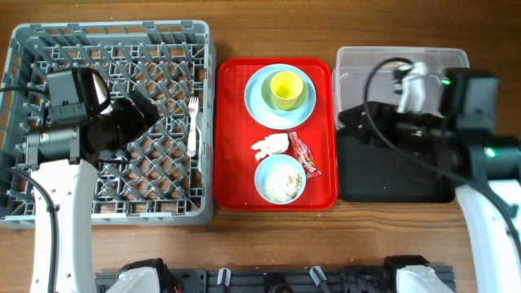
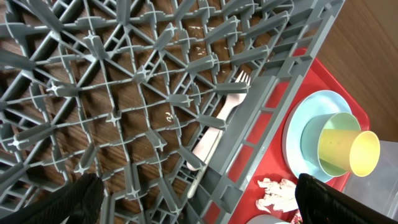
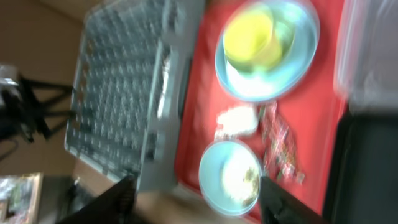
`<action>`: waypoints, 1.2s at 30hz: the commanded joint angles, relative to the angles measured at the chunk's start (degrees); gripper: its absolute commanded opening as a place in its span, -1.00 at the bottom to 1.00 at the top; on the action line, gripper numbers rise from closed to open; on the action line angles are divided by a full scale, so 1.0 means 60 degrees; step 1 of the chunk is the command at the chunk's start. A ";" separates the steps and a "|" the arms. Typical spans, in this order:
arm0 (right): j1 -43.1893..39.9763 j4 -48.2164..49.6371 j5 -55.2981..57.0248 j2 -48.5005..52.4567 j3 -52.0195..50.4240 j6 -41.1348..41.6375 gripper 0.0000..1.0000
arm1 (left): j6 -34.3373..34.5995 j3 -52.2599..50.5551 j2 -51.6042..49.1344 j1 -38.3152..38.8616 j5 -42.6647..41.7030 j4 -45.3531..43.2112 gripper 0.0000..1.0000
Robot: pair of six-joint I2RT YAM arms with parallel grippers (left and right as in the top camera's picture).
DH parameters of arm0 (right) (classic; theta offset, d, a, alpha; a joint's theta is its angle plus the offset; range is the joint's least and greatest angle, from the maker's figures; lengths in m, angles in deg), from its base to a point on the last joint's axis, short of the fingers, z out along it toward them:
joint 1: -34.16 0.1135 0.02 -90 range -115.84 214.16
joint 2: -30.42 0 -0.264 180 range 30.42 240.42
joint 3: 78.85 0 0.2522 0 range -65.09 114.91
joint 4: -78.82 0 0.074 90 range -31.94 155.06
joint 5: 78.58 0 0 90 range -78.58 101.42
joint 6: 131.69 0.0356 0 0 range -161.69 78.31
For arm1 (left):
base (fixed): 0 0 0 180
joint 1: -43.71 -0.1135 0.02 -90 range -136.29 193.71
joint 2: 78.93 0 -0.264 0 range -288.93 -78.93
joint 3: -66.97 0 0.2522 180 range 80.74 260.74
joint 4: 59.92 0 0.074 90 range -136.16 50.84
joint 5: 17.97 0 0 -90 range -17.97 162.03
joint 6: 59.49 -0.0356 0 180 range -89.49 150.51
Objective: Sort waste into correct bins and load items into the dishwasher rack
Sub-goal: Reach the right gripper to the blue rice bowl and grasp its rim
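The grey dishwasher rack (image 1: 49, 49) stands at the left, with a white fork (image 1: 193, 126) lying along its right side. The fork also shows in the left wrist view (image 2: 225, 115). My left gripper (image 1: 149, 111) hangs open and empty over the rack, left of the fork. On the red tray are the pale blue plate (image 1: 259, 99) holding the yellow-green cup (image 1: 286, 89), the napkin (image 1: 270, 146), the red wrapper (image 1: 304, 155), and the bowl (image 1: 281, 179) with pale scraps. My right gripper (image 1: 348, 119) is open and empty, between the tray and the bins. I cannot pick out the spoon.
The red serving tray (image 1: 236, 163) sits between the rack and the bins. The clear tub (image 1: 403, 59) is at the back right, and the black tray (image 1: 391, 183) is in front of it. The right wrist view is blurred and shows the bowl (image 3: 230, 177) between my fingers.
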 commanded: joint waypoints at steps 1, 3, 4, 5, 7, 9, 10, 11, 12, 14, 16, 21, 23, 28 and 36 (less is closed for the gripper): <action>0.1432 -0.0823 0.2055 0.0466 0.0124 0.0113 -0.57 | 0.0022 0.0146 0.0029 -0.0058 -0.0080 -0.0022 1.00; 0.2273 -0.1169 0.2561 0.0667 0.0113 0.0131 -0.69 | 0.0022 0.0146 0.0029 -0.0058 -0.0080 -0.0022 1.00; 0.2801 -0.1137 0.2561 0.0780 0.0051 0.0109 -0.69 | 0.0022 0.0146 0.0029 -0.0058 -0.0080 -0.0022 1.00; 0.3340 -0.1024 0.2557 0.0867 -0.0033 0.0120 -0.66 | 0.0022 0.0146 0.0029 -0.0058 -0.0076 -0.0022 1.00; 0.4601 -0.0747 0.3024 0.1104 -0.0248 0.0681 -0.56 | 0.0022 0.0146 0.0029 -0.0058 -0.0076 -0.0022 1.00; 0.5661 -0.0350 0.3337 0.1333 -0.0506 0.1253 -0.52 | 0.0022 0.0146 0.0029 -0.0058 -0.0080 -0.0022 1.00; 0.6251 -0.0084 0.3377 0.1494 -0.0645 0.1366 -0.45 | 0.0022 0.0146 0.0029 -0.0058 -0.0080 -0.0022 1.00; 0.6685 0.0106 0.3461 0.1639 -0.0718 0.1399 -0.40 | 0.0022 0.0146 0.0029 -0.0058 -0.0076 -0.0022 1.00; 0.7340 0.0350 0.3967 0.1920 -0.0798 0.1585 -0.31 | 0.0022 0.0146 0.0029 -0.0058 -0.0076 -0.0022 1.00; 0.8276 0.0495 0.5592 0.2528 -0.0801 0.2193 -0.18 | 0.0022 0.0146 0.0029 -0.0058 -0.0076 -0.0022 1.00; 0.8936 0.0911 0.6553 0.3279 -0.0801 0.2310 -0.18 | 0.0022 0.0146 0.0029 -0.0058 -0.0080 -0.0022 1.00; 0.9129 0.1687 0.7053 0.4809 -0.0801 0.2284 -0.19 | 0.0022 0.0146 0.0029 -0.0058 -0.0076 -0.0022 1.00; 0.9129 0.1752 0.7708 0.5125 -0.0801 0.2277 -0.19 | 0.0022 0.0146 0.0029 -0.0058 -0.0080 -0.0022 1.00; 0.9133 0.2175 0.7788 0.5421 -0.0805 0.2280 -0.27 | 0.0022 0.0146 0.0029 -0.0058 -0.0080 -0.0022 1.00; 0.9133 0.2514 0.6790 0.5941 -0.0805 0.2284 -0.39 | 0.0022 0.0146 0.0029 -0.0058 -0.0076 -0.0022 1.00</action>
